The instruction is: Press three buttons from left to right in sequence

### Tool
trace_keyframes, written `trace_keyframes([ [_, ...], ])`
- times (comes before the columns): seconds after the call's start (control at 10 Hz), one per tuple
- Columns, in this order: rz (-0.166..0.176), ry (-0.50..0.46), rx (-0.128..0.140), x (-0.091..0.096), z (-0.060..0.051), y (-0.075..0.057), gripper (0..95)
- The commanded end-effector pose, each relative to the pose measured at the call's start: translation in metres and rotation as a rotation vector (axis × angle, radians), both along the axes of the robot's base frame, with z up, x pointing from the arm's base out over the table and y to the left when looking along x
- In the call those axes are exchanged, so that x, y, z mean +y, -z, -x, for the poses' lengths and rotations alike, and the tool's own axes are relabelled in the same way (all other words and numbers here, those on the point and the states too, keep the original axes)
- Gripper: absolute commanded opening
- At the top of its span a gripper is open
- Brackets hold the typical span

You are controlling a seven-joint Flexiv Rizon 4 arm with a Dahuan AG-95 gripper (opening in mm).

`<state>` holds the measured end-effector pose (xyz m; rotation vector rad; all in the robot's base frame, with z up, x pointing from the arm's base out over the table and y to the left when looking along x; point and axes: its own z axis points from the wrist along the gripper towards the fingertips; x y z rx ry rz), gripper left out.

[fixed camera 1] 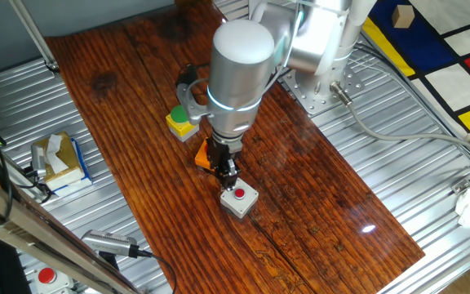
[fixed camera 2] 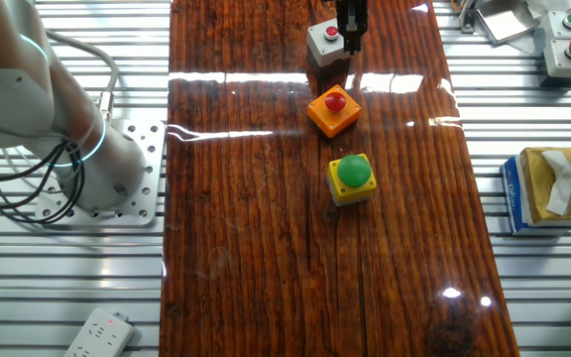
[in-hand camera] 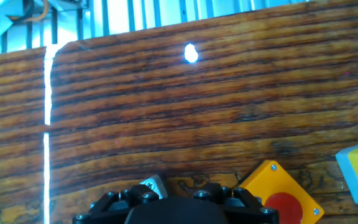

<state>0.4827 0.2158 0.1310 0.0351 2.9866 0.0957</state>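
Note:
Three button boxes stand in a row on the wooden table (fixed camera 1: 317, 188). The yellow box with the green button (fixed camera 1: 182, 121) (fixed camera 2: 351, 178) is at one end. In the middle is the orange box with the red button (fixed camera 2: 333, 111) (in-hand camera: 280, 200), partly hidden behind the hand in one fixed view. The grey box with the red button (fixed camera 1: 239, 198) (fixed camera 2: 327, 42) is at the other end. My gripper (fixed camera 1: 231, 181) (fixed camera 2: 351, 35) points down at the grey box's edge, just beside its red button. Its fingertips are apart. The hand view shows only a corner of the grey box (in-hand camera: 154, 185).
A tissue box (fixed camera 1: 59, 159) (fixed camera 2: 548, 188) sits on the metal surface beside the table. A white box with red and green buttons (fixed camera 2: 568, 45) stands at the far corner. A power strip (fixed camera 2: 97, 332) lies near the arm's base plate (fixed camera 2: 127, 174).

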Motion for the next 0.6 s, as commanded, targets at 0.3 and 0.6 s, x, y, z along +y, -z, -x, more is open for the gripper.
trace_keyframes([
  [0.3, 0.002, -0.023, 0.023, -0.0007, 0.0006, 0.0010, 57.0],
  [0.6, 0.012, -0.033, 0.023, -0.0007, 0.0005, 0.0012, 57.0],
])
